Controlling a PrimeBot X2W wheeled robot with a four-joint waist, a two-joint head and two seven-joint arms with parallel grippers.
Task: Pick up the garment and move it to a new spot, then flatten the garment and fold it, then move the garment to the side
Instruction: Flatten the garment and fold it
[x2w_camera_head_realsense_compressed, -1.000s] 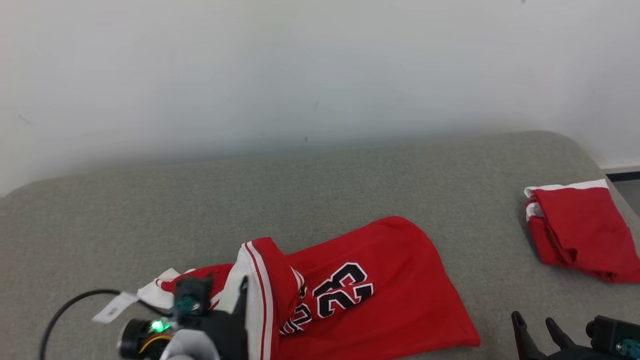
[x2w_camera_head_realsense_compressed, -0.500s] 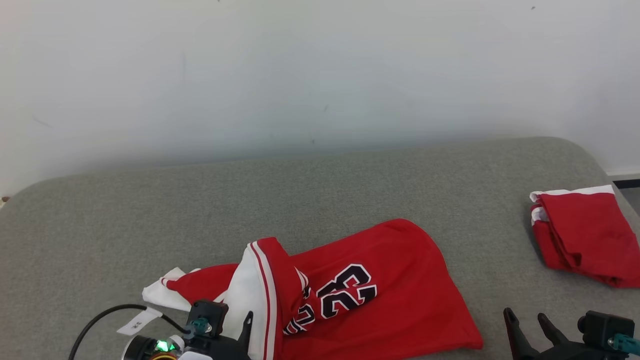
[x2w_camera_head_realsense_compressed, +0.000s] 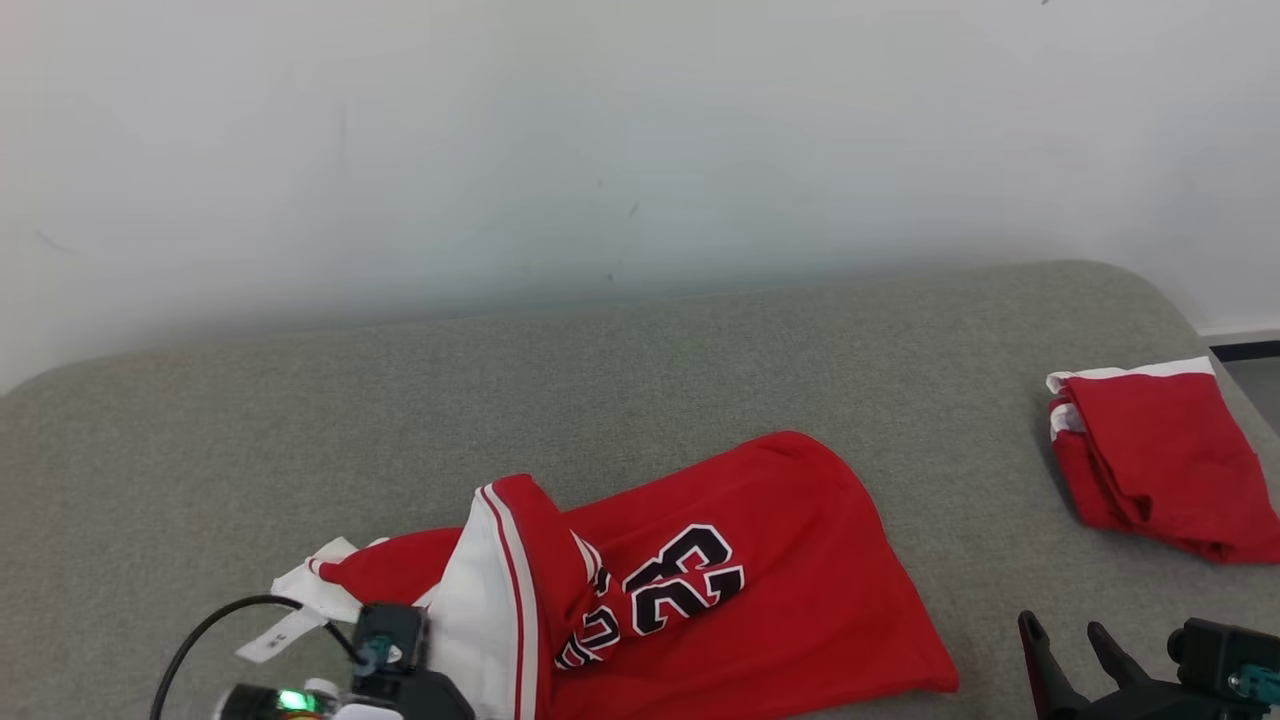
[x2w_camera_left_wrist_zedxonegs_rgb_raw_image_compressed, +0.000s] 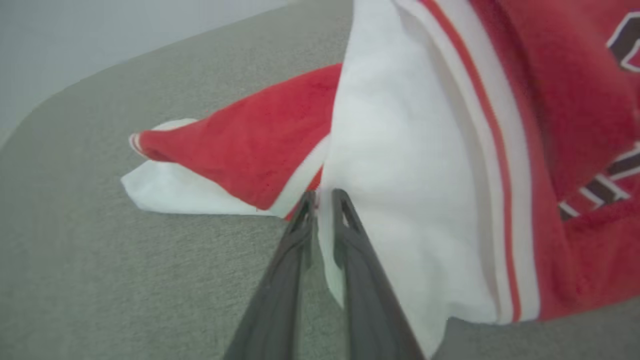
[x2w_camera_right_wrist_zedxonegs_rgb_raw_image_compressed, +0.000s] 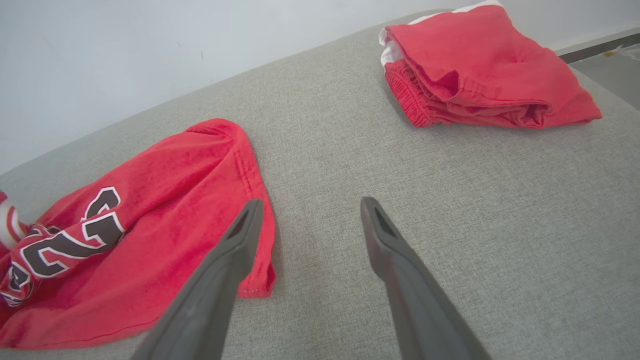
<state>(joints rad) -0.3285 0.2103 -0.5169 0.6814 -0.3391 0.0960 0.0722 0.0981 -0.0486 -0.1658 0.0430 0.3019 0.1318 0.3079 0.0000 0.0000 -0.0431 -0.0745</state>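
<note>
Backdrop: a plain pale wall (x2w_camera_head_realsense_compressed: 640, 130). Below it, the grey padded surface (x2w_camera_head_realsense_compressed: 700, 360) carries everything inspected.

The garment (x2w_camera_head_realsense_compressed: 790, 590), a red jersey numbered 23, lies crumpled at the near middle of that surface. It is bunched toward my left, and its white panel (x2w_camera_left_wrist_zedxonegs_rgb_raw_image_compressed: 400, 165) is turned up in a ridge. That raised ridge offers a free edge, which I judge is why my grip is placed there.

A folded red piece (x2w_camera_head_realsense_compressed: 1160, 460) sits at the far right, well apart from the garment. It takes up ground I would otherwise use for setting aside.

My right pincer (x2w_camera_right_wrist_zedxonegs_rgb_raw_image_compressed: 311, 202) hangs with jaws spread and empty, just beside the jersey's hem corner and over bare fabric. I judge it ready for a second hold.

My left pincer (x2w_camera_left_wrist_zedxonegs_rgb_raw_image_compressed: 325, 195) is drawn together on the white panel's edge, with cloth between the fingers.

Minor items: a black cable (x2w_camera_head_realsense_compressed: 215, 625) loops by my left wrist. A white label (x2w_camera_head_realsense_compressed: 268, 635) lies beneath it, near the collar end. Either could snag on lifting.
</note>
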